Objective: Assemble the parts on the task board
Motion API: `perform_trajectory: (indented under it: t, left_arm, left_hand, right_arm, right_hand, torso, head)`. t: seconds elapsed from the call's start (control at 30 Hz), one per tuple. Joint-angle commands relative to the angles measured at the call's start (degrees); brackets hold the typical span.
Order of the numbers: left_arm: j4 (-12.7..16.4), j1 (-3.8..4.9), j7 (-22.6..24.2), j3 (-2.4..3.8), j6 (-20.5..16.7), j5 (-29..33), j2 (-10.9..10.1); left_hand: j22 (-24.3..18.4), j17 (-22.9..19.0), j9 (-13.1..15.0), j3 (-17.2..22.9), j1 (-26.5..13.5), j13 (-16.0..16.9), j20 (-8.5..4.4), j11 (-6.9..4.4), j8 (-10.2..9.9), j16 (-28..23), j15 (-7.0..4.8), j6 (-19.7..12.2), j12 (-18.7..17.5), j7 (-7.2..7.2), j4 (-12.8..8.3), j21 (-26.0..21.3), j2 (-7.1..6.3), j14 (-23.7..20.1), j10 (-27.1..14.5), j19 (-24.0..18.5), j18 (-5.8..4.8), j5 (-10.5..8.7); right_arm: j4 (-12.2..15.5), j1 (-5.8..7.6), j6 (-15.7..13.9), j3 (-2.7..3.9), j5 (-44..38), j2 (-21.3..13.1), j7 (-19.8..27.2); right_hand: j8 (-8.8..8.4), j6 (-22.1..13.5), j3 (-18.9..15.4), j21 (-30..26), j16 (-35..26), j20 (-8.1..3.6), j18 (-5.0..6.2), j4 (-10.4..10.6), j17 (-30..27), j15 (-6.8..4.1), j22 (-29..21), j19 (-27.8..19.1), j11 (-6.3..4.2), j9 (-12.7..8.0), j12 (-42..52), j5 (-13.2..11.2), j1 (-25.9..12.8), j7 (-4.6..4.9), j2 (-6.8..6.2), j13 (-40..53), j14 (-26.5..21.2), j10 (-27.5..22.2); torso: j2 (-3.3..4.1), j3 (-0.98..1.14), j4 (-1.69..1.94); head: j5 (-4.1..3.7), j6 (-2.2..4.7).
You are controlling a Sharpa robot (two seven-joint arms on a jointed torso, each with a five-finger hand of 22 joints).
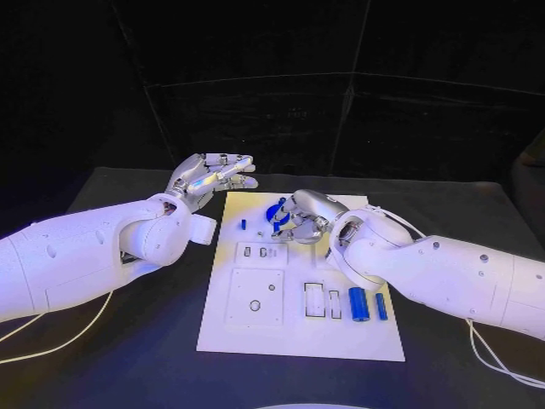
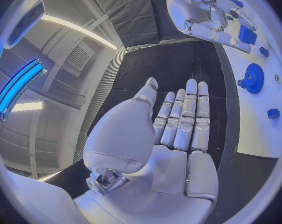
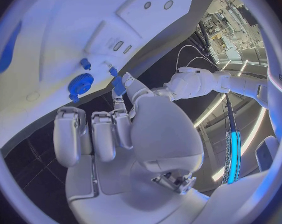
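The right hand [image 1: 303, 216] is covering part of the blue gear [image 1: 277, 213] at the task board's [image 1: 297, 332] upper middle; its small slots are blurring together.

Right hand [image 3: 125, 129]: palm and fingers rise toward the task board; a small blue part [image 3: 118, 85] sits pinched at the tips of the thumb and a finger.
Task board [image 3: 116, 15]: white plate with slots and round holes.
Blue gear [image 3: 81, 84]: lies flat on the board, near the fingertips.
Small blue peg [image 3: 85, 63]: stands on the board just beside the gear.
Left arm [image 3: 203, 82]: white, well apart from the board.
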Motion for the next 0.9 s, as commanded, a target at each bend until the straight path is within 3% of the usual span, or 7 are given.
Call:
perform_trajectory:
  t: [0.03, 0.33, 0.9]
  left_arm:
    - [0.0, 0.14, 0.16, 0.05, 0.77, -0.11, 0.11]
    - [-0.03, 0.16, 0.13, 0.05, 0.8, -0.11, 0.28]
    - [-0.24, 0.16, 0.06, 0.05, 0.9, -0.11, 0.46]
  left_hand:
    - [-0.08, 0.07, 0.0, 0.02, -0.07, -0.01, 0.04, -0.17, -0.25, -0.2, 0.17, 0.3, 0.0, 0.07, -0.23, -0.37, 0.31, -0.02, 0.37, 0.15, 0.35, -0.4]
    - [-0.08, 0.07, 0.0, 0.02, -0.07, -0.01, 0.04, -0.17, -0.25, -0.2, 0.17, 0.3, 0.0, 0.07, -0.23, -0.37, 0.31, -0.02, 0.37, 0.15, 0.35, -0.4]
    - [-0.12, 0.08, 0.0, 0.01, -0.07, -0.01, 0.04, -0.19, -0.26, -0.26, 0.15, 0.36, 0.01, 0.04, -0.36, -0.41, 0.27, 0.01, 0.45, 0.18, 0.36, -0.46]
  right_arm:
    - [-0.14, -0.58, 2.19, -0.04, -4.92, 0.77, -3.62]
    - [-0.34, -2.66, 2.34, -0.18, -8.29, 2.33, -4.4]
    - [-2.01, -3.31, 2.86, -0.21, -9.72, 3.38, -4.74]
  right_hand:
    - [0.12, 0.09, -0.04, 0.16, 0.1, -0.22, -0.87, 0.26, 9.55, -0.25, 4.47, 1.16, -0.35, 0.03, -0.25, 0.21, -0.49, -0.03, -0.09, 8.99, 4.79, 1.37]
    - [0.1, 0.07, -0.04, 0.14, 0.03, -0.22, -0.86, 0.25, 9.38, -0.25, 4.43, 1.14, -0.34, 0.02, -0.43, 0.22, -0.51, -0.03, -0.12, 8.84, 4.75, 1.26]
    - [-0.08, -0.09, 0.01, 0.08, -0.02, -0.21, -0.84, 0.1, 9.28, -0.22, 4.3, 1.08, -0.3, -0.01, -0.61, 0.33, -0.64, 0.04, -0.51, 8.71, 4.73, 1.16]
  torso:
    - [0.0, 0.04, -0.12]
    - [0.01, 0.13, -0.06]
    - [0.05, 0.15, -0.08]
  head:
    - [0.3, -0.24]
    - [0.76, -0.7]
    - [0.79, -1.04]
